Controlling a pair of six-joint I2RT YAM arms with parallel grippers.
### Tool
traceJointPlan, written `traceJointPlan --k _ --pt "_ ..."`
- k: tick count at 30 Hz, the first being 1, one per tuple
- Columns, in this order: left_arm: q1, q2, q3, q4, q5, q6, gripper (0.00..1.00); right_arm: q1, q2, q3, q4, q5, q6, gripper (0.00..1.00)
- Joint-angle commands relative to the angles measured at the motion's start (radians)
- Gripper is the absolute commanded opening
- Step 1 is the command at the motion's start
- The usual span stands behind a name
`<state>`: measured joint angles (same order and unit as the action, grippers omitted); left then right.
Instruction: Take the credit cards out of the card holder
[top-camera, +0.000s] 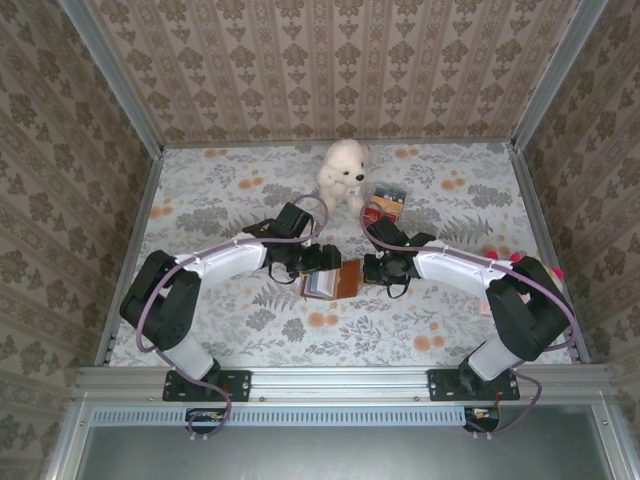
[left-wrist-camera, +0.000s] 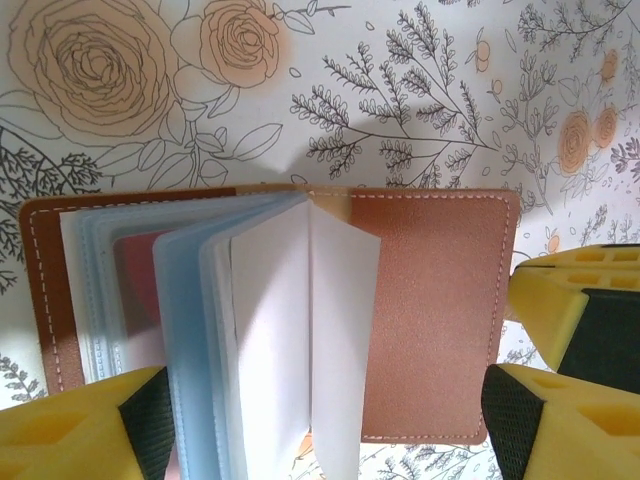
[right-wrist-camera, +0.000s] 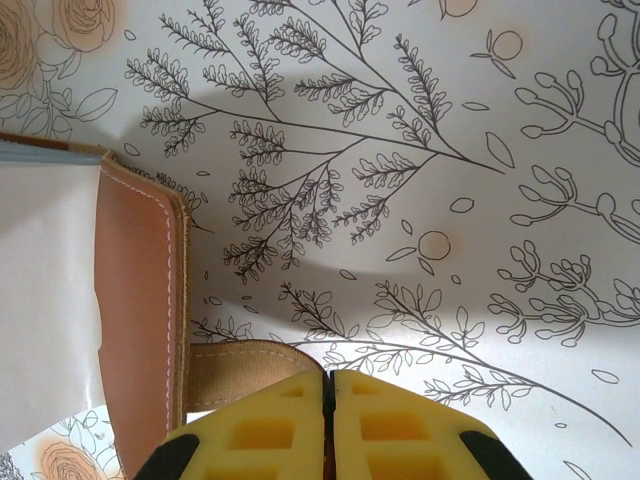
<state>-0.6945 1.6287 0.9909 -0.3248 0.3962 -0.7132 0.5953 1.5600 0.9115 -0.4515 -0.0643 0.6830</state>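
From above, the card holder lay mid-way across the table, between the left gripper and the right gripper. The left wrist camera showed it spread, blue pockets fanned up, the jaws wide either side. At the right wrist, the jaws were pressed together at its tan tab.

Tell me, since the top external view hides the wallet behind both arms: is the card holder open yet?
Observer: Yes. In the left wrist view the card holder lies open, its light-blue sleeves fanned up.
Operator: Is either gripper holding it?
Observer: The right gripper is shut, with the tan strap apparently pinched in it.
Operator: And the left?
Observer: The left gripper is open, holding nothing, its fingers spread across the card holder's width.
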Motion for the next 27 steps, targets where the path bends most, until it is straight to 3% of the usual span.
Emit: traceJointPlan --k 1,6,15,27 --pt "-0.008 -0.032 -0.023 0.026 0.031 0.01 0.82 -0.008 -0.001 -0.012 -0.001 -0.012 -0.009 0.08" --pt "-0.018 -0.024 -0.038 0.108 0.11 -0.007 0.79 -0.011 -0.003 -0.013 0.0 -0.012 -0.008 0.08" --pt "-0.049 -0.02 -0.036 0.165 0.151 -0.022 0.69 -0.029 0.0 -0.013 0.002 -0.009 -0.021 0.08" --pt "-0.082 0.05 -0.014 0.201 0.159 -0.038 0.68 -0.079 0.057 0.026 0.023 -0.05 -0.086 0.08"
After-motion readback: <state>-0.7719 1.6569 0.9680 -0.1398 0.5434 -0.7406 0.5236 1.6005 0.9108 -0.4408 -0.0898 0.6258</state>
